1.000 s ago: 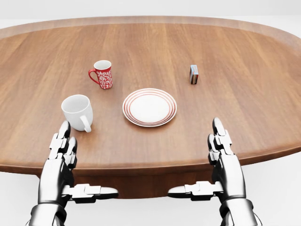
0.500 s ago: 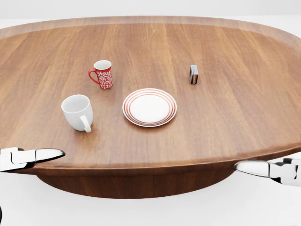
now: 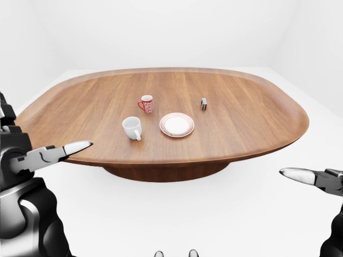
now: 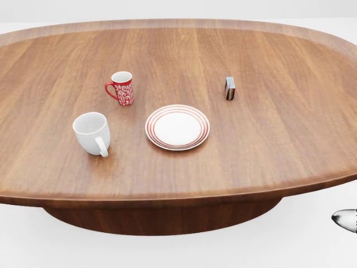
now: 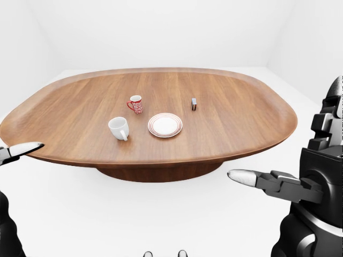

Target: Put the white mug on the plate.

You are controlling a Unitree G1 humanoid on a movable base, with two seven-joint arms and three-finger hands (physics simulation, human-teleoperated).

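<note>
Reaching for the white mug (image 4: 92,132) is the step you are facing, and neither hand is anywhere near it. The mug is standing upright on the wooden table (image 4: 268,139), its handle turned toward the bottom of the head view, just to the left of the red-ringed plate (image 4: 177,127) and apart from it. A red patterned mug (image 4: 121,87) is sitting above it in that view, and a small box (image 4: 230,88) is standing well off to the right.

Your left hand (image 3: 43,156) is hanging outside the table's left edge in the left-eye view, fingers spread and holding nothing; your right hand (image 5: 278,184) is hovering low at the right of the right-eye view, likewise splayed and empty.

You are probably best served by the left hand, since the mug is on that side. Bring it in over the table edge, keeping the fingers wide until they are standing about the mug's body, away from the handle. Approach from the left so you are not nudging the mug into the plate, and stay clear of the red mug. Close only once the fingers are truly round it.
</note>
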